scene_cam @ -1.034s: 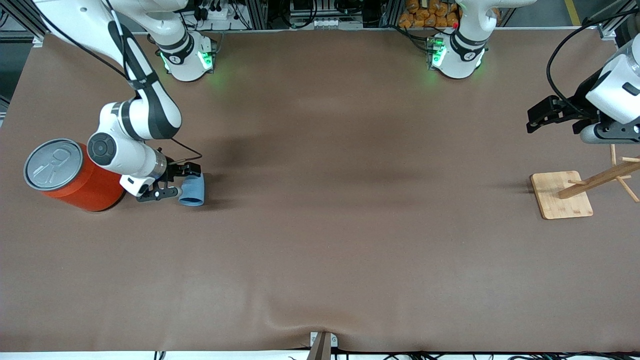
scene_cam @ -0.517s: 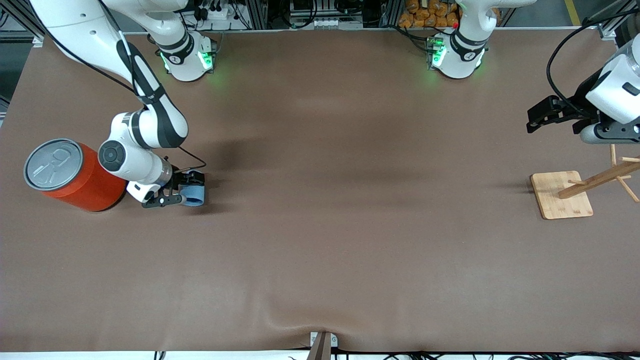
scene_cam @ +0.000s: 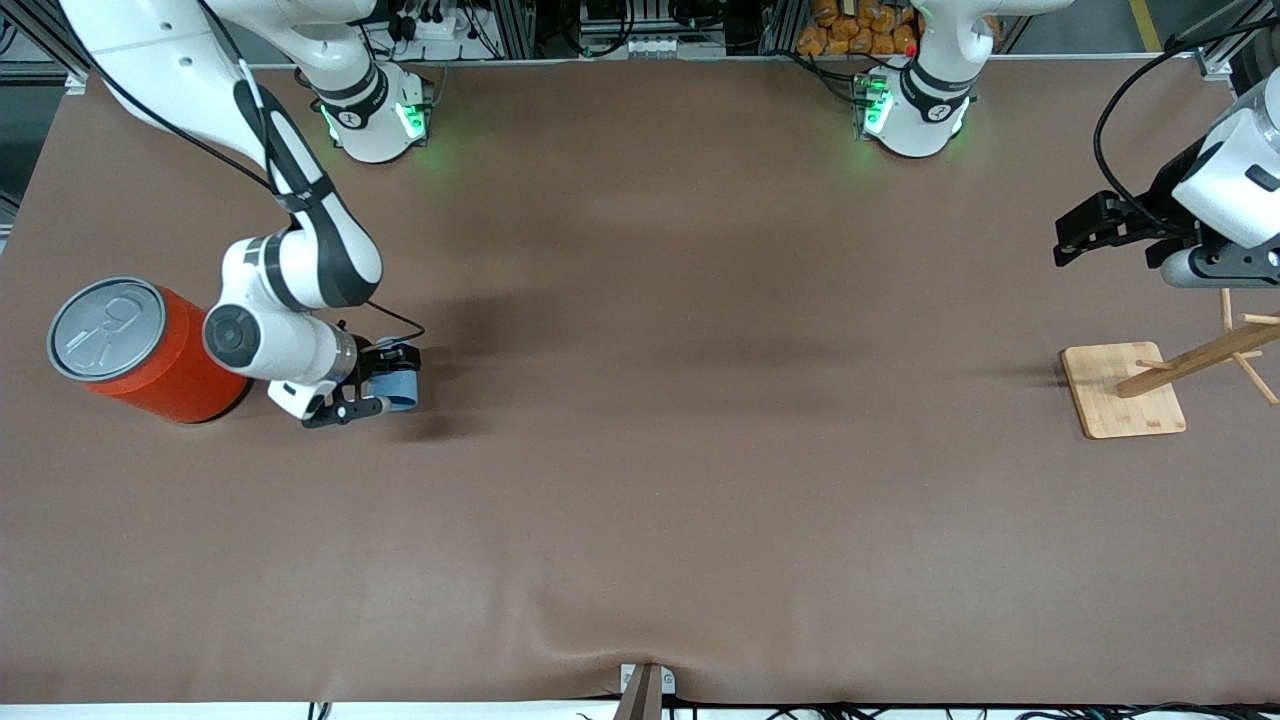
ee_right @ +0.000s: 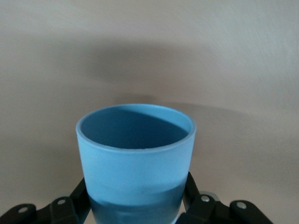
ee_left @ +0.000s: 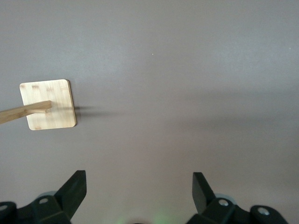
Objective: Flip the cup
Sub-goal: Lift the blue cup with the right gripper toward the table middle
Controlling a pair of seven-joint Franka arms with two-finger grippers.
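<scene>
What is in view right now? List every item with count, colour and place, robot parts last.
cup: one, light blue, held in the right gripper, toward the right arm's end of the table.
can: one, orange with grey pull-tab lid, upright on the table beside the right arm's wrist.
wooden stand: one, pale wood, square base with an upright pegged post, at the left arm's end.
table: one, brown cover.
right gripper: one, black, shut on the cup.
left gripper: one, black, open, waiting in the air above the table beside the wooden stand.

High front camera faces both arms; wrist cameras look along their pincers.
</scene>
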